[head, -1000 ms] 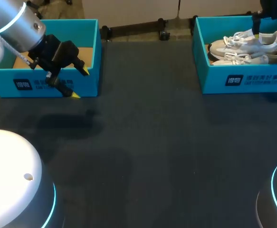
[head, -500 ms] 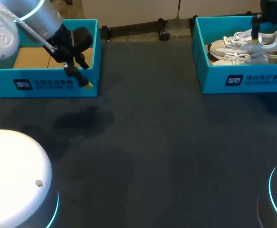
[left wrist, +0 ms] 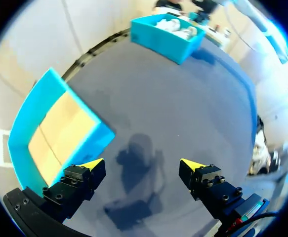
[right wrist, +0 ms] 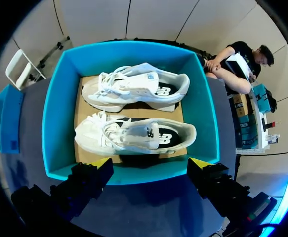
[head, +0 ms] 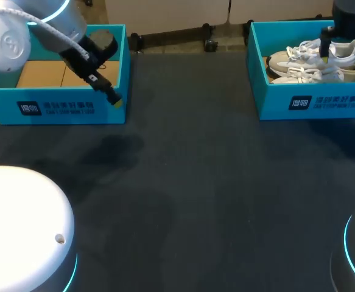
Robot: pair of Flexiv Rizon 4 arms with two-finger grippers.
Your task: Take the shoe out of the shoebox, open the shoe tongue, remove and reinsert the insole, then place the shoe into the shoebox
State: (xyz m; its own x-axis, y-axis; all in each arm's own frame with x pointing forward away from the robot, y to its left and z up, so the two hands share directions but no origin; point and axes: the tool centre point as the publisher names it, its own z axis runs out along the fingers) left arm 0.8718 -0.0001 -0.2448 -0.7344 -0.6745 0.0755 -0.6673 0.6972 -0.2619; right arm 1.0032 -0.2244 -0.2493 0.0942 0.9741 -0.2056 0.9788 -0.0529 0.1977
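Shoes point(right wrist: 134, 133), both white, lie side by side in the shoebox point(right wrist: 60, 113).

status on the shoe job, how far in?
Done: nothing visible. Both shoes lie side by side in the shoebox. In hand: the right gripper hangs open above that box, holding nothing; the left gripper is open, holding nothing, near the other, empty box. Left: lifting a shoe out, opening the tongue, insole out and back in, returning the shoe.
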